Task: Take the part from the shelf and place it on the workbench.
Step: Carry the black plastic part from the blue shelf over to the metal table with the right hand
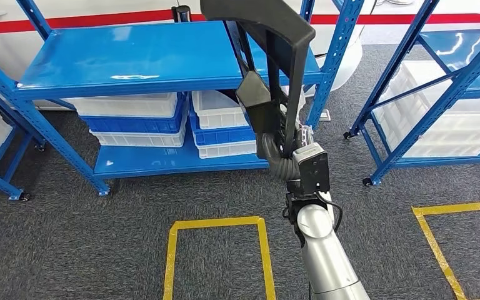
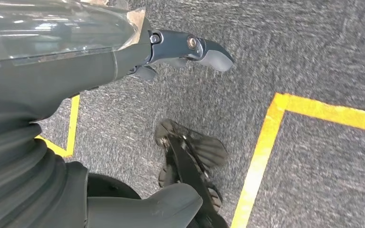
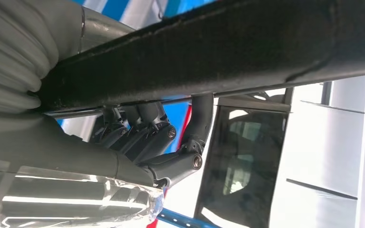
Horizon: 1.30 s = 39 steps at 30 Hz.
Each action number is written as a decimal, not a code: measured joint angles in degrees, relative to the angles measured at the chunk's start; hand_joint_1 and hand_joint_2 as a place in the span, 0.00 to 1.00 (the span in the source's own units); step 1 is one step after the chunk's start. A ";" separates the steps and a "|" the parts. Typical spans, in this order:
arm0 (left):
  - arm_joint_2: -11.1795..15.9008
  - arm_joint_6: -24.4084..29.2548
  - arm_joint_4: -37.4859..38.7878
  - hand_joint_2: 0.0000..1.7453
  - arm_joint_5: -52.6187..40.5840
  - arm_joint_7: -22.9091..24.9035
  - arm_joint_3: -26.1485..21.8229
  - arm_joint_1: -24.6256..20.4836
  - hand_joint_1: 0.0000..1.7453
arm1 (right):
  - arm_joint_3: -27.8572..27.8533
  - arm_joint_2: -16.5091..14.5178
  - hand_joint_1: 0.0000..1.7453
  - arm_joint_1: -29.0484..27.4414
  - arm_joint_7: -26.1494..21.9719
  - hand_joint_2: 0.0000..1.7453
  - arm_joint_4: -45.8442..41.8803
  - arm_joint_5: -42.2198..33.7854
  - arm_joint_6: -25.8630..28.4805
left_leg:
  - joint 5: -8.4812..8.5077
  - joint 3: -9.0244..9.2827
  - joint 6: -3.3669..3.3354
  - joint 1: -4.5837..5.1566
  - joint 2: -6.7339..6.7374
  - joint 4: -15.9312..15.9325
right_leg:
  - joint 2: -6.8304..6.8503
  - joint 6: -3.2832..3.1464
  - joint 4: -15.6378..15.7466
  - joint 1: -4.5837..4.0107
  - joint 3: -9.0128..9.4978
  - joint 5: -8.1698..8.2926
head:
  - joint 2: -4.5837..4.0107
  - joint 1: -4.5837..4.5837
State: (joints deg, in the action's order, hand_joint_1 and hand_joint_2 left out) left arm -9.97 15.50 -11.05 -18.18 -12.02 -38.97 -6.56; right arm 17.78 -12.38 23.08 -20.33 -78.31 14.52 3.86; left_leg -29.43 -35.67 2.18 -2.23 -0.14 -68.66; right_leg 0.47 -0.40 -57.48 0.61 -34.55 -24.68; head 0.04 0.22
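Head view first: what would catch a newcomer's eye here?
The long black part stands out, held upright in the right hand at the middle of the view, rising in front of the blue shelf. Under that shelf's top board sit stacked white and blue bins. On the grey carpet below, yellow tape marks out a rectangle.

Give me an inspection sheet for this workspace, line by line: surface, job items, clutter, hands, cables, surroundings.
Surface: grey carpet with yellow tape squares; workbench nothing seen.
Job's things: long black part held upright in front of the blue shelf.
Clutter: white and blue bins stacked under the shelf top.
Hands: right hand grips the part; left hand hangs over the floor, holding nothing.
Cables: thin black cable at the right wrist.
Surroundings: second blue rack to the right.
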 joint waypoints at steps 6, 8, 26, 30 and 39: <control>0.03 -0.39 -0.05 1.00 0.30 -0.67 -0.54 -0.22 0.00 | -1.44 0.26 1.00 0.64 -0.19 1.00 1.35 -1.48 -1.21 | 0.09 4.42 -1.70 0.64 -0.41 9.19 | -0.14 2.63 -1.37 -0.31 -2.77 1.99 | 0.00 0.01; 0.04 -0.23 -0.04 1.00 0.62 -0.80 -0.90 -0.26 0.00 | -1.98 0.40 1.00 0.83 -0.30 1.00 2.07 -1.80 -1.34 | 1.59 3.17 -3.37 0.75 -0.09 9.60 | -0.35 2.51 -3.65 -0.13 -4.27 -0.66 | 0.00 -0.09; 0.20 -0.11 -0.05 1.00 2.55 -0.85 -3.62 -0.15 0.00 | -4.85 0.62 1.00 3.59 -4.03 1.00 7.21 -5.97 -3.58 | 6.78 -6.11 -1.73 0.90 0.18 6.77 | -0.55 1.01 0.96 -0.41 6.61 -5.54 | 0.00 0.07; 0.46 -0.62 -0.03 1.00 2.55 -0.87 -4.45 0.01 0.00 | -5.93 0.70 1.00 3.48 -4.27 1.00 8.93 -6.52 -3.51 | 0.98 -4.38 -0.92 0.69 -0.01 -4.02 | -0.23 -0.62 -0.08 -0.56 1.05 -0.92 | 0.00 0.61; 0.46 -0.84 -0.01 1.00 1.68 -0.75 -4.44 -0.38 0.00 | -7.41 1.19 1.00 2.49 -4.49 1.00 9.03 -6.89 -3.19 | 2.56 2.69 -4.70 1.32 0.38 10.13 | -0.34 1.37 -4.65 -0.76 -3.73 -2.36 | 0.00 0.14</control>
State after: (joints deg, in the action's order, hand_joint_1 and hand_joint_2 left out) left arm -9.51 14.66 -11.05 -16.50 -12.78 -43.40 -6.94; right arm 10.37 -11.19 25.57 -24.82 -69.28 7.63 0.67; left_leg -26.87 -32.97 -2.52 -0.91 0.23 -58.53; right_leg 0.13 0.97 -62.13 -0.15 -38.28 -27.04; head 0.04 0.36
